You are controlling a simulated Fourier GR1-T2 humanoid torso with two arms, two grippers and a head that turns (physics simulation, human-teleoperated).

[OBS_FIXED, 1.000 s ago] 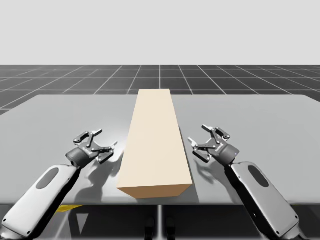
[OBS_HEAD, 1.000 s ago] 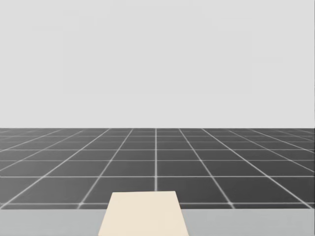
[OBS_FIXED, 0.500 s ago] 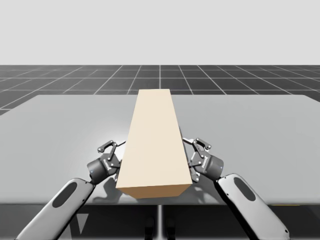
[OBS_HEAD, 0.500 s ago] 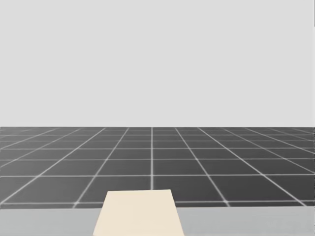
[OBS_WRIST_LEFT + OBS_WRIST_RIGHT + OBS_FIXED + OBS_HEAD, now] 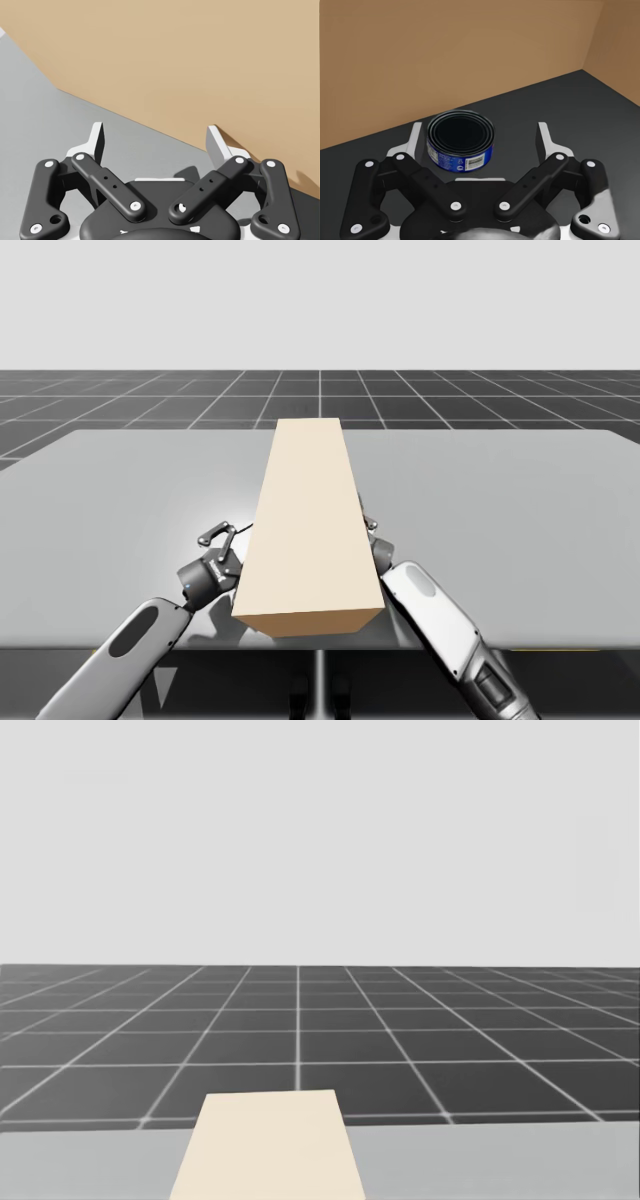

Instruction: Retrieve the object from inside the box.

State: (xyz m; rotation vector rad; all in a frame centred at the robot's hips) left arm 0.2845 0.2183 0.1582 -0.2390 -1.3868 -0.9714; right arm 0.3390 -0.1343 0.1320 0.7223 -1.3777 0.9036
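Short blue tin can with a dark top stands upright on the dark floor inside the tan cardboard box, near the inner wall and short of the corner. My right gripper is inside the box with its fingers spread wide. The can sits between them, off-centre and hard by one finger. I cannot tell if it touches that one; the other is clearly apart from it. So nothing is gripped yet. My read: the fingers are placed either side of the can ready to close.

My left gripper is outside, low over the grey table, fingers also spread and holding nothing. One fingertip is at the box's outer wall, probably to brace the box against sliding.

Hidden: in the high view the box covers my right arm past the wrist, and the box reads as a closed block, so I cannot tell which way the arm entered. The can's far side is out of sight. The head view looks over the box's top at the dark tiled floor.
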